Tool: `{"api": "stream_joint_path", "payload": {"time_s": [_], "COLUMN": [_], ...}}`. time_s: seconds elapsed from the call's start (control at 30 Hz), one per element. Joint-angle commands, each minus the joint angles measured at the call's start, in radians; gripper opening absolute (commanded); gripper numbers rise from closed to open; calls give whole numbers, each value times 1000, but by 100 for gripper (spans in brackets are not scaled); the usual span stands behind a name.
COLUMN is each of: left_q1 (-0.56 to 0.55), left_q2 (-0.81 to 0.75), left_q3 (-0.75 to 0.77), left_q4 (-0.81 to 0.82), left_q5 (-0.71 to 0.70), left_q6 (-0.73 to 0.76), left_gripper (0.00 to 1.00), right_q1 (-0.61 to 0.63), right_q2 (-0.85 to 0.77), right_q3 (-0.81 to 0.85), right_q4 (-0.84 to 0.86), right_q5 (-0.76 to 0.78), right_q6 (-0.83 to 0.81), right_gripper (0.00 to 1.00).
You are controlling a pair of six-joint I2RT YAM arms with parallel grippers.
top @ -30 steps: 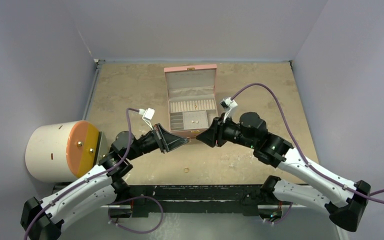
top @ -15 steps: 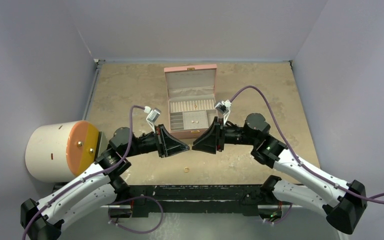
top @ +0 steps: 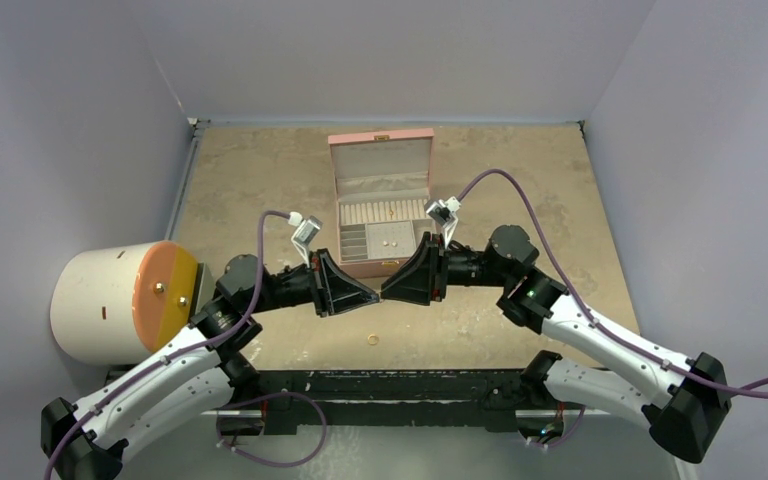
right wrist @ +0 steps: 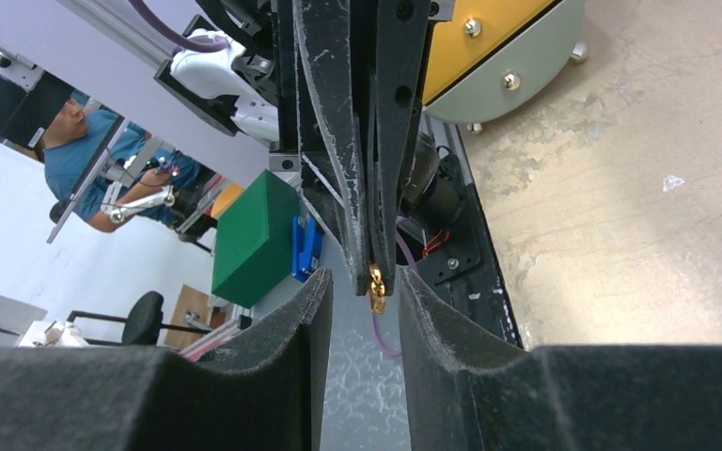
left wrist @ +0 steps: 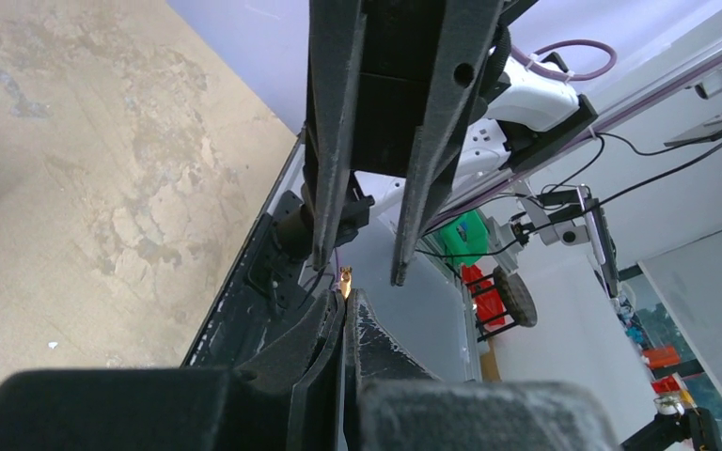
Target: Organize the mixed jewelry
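My left gripper (top: 374,294) is shut on a tiny gold stud (left wrist: 345,281), which sticks out from its fingertips; the stud also shows in the right wrist view (right wrist: 376,287). My right gripper (top: 385,290) is open and faces the left one tip to tip above the table. Its two fingers (right wrist: 312,310) stand on either side of the stud without touching it. A thin gold ring (top: 372,340) lies on the table below the two grippers. The open pink box (top: 381,148) behind them holds small pieces (top: 390,242) in its compartments.
A white cylinder with an orange face (top: 120,300) lies at the left, beside the left arm. The black table edge rail (top: 380,385) runs along the front. Grey walls close in the back and both sides.
My right gripper has moved up and toward the front, with its open fingers at the left gripper's tips. The left gripper shifted slightly and still holds the stud.
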Motion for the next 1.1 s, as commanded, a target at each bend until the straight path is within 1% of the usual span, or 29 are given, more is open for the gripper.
{"api": "stream_joint_path", "payload": {"time_s": [0.0, 0.17, 0.27, 0.4, 0.47, 0.53, 0.6, 0.67, 0.87, 0.93, 1.0, 1.03, 1.07], "left_q1": [-1, -2, -1, -2, -1, -1, -1, -1, -1, -2, -1, -2, -2], "left_q2": [-6, -5, -1, 4, 5, 10, 12, 12, 10, -4, -23, -31, -38], "left_q3": [18, 19, 19, 23, 23, 21, 21, 20, 23, 33, 45, 57, 71], "left_q4": [113, 119, 123, 125, 125, 125, 126, 128, 109, 85, 47, 9, -31], "left_q5": [29, 37, 32, 31, 31, 33, 33, 33, 14, -5, -33, -53, -76], "left_q6": [-30, -34, -35, -34, -33, -33, -31, -31, -24, -13, 5, 23, 55], "left_gripper": [0, 0, 0, 0, 0, 0, 0, 0, 1, 16, 34, 42, 47], "right_q1": [-3, -3, -3, -3, -3, -3, -3, -2, -3, -3, -3, -2, -2], "right_q2": [-9, -22, -21, -25, -28, -31, -31, -27, -31, -38, -46, -50, -53], "right_q3": [-7, -12, -13, -18, -20, -21, -23, -27, -26, -21, -14, -10, -4], "right_q4": [45, 33, 37, 49, 52, 63, 81, 105, 105, 85, 56, 42, 25], "right_q5": [-12, -5, -14, -20, -21, -22, -27, -35, -29, -18, 3, 13, 23], "right_q6": [1, -10, -12, -12, -11, -9, -9, -2, -7, -19, -33, -40, -48], "right_gripper": [34, 34, 32, 26, 20, 16, 10, 0, 0, 0, 0, 0, 0]}}
